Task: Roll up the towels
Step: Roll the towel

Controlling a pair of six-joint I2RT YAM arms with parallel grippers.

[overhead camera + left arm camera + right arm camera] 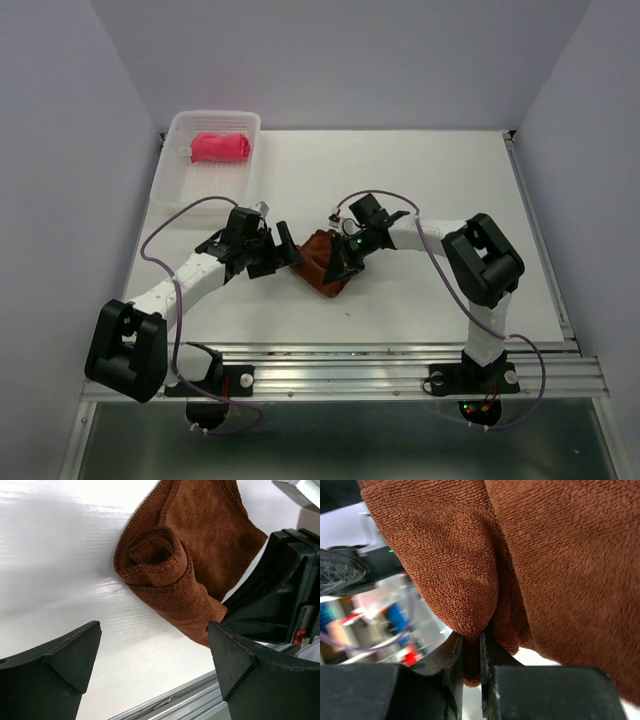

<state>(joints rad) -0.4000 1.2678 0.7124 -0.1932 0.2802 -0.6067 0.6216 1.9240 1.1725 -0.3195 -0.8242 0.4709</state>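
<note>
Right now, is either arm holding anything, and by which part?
The right gripper pinches the brown towel between its fingers by a fold at its edge. The left gripper is open, holding nothing.

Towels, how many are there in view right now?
2. The pink towel lies rolled in the white basket at the far left. The brown towel, partly rolled, lies mid-scene, an edge pinched in the right hand. None looks hidden.

Brown towel fuzzy terry cloth; table glossy white.
</note>
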